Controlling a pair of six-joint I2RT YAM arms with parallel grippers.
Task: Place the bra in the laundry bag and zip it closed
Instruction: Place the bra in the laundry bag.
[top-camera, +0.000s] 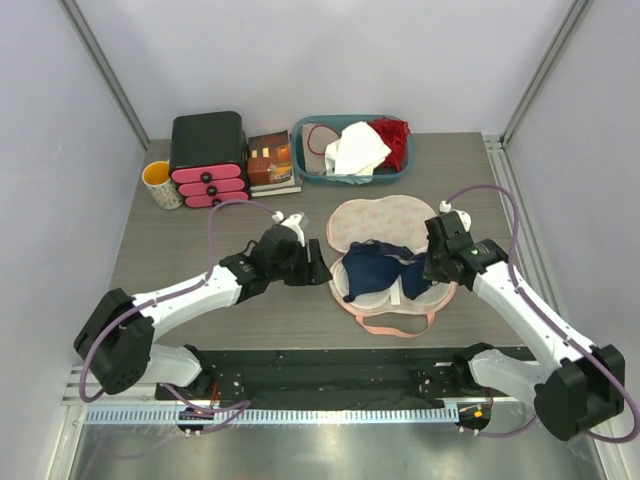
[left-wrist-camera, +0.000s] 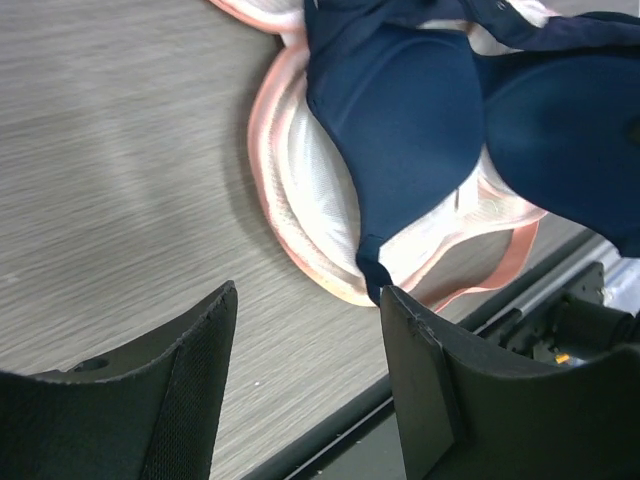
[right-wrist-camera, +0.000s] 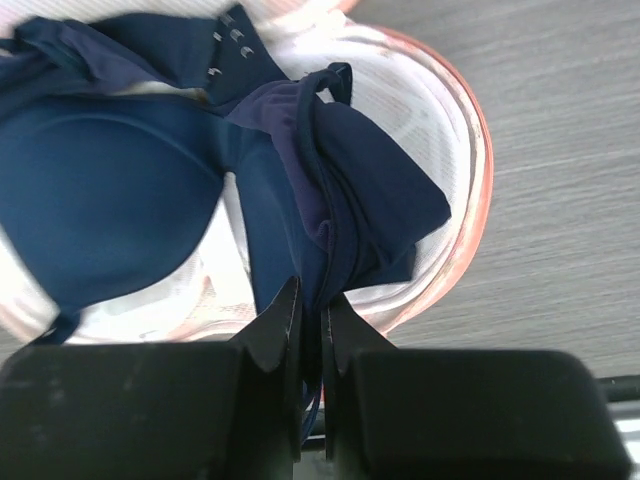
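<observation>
The laundry bag (top-camera: 372, 222) lies open in the middle of the table, its floral lid flipped toward the back. The dark navy bra (top-camera: 385, 270) rests in its near half, cups up. My left gripper (top-camera: 320, 270) hovers open just left of the bag's pink rim (left-wrist-camera: 272, 205). Nothing sits between its fingers (left-wrist-camera: 215, 340), and a bra (left-wrist-camera: 400, 110) strap end hangs over the rim by the right one. My right gripper (top-camera: 436, 268) is at the bag's right end. In the right wrist view, that gripper (right-wrist-camera: 312, 312) is shut on a fold of the bra (right-wrist-camera: 110, 200) above the bag rim (right-wrist-camera: 472, 170).
A teal basket (top-camera: 308, 160) at the back holds a white cloth (top-camera: 357, 150) and a red garment (top-camera: 396, 140). A black box with pink drawers (top-camera: 208, 150), a book (top-camera: 271, 160) and a mug (top-camera: 160, 185) stand at the back left. A black rail (top-camera: 330, 365) runs along the near edge.
</observation>
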